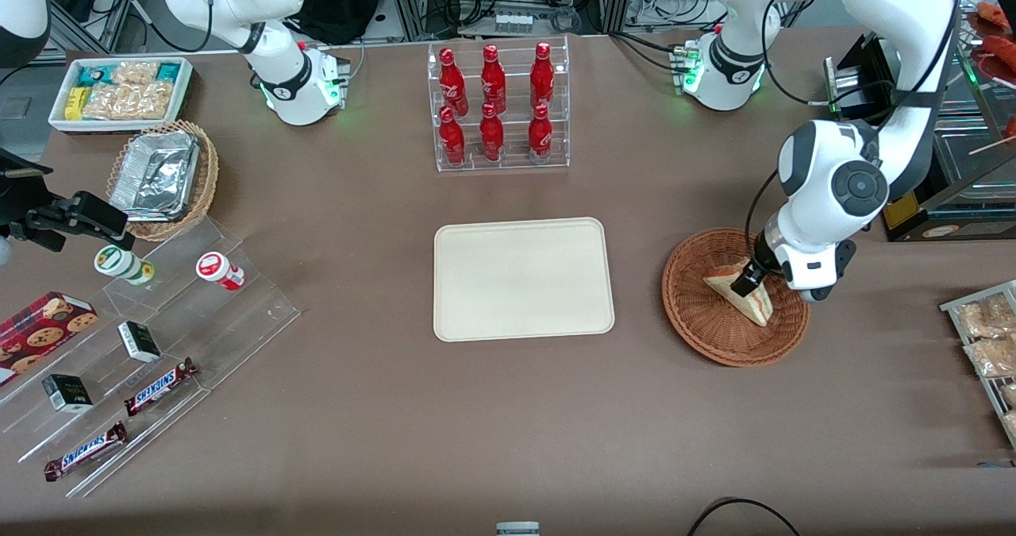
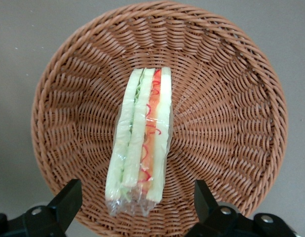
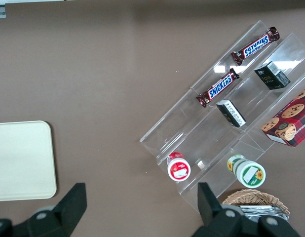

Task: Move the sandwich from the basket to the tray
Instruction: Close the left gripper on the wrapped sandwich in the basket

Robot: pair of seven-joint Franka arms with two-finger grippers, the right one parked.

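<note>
Front view: gripper (image 1: pixel 750 280) spread, hiding part of sandwich (image 1: pixel 746 298) in basket (image 1: pixel 714 337).

Sandwich (image 1: pixel 744 296) in basket (image 1: pixel 698 325), on its edge, cut side up. Gripper (image 1: pixel 749 280) directly above sandwich, fingers (image 2: pixel 66 201) spread to either side, not touching. Tray (image 1: pixel 523 278) beside basket, toward parked arm's end. Rack of bottles (image 1: pixel 498 106) farther from front camera than tray.

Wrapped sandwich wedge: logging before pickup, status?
Gripper open, over sandwich wedge. Wedge lying in reddish-brown wicker basket. Cream rectangular tray bare.
</note>
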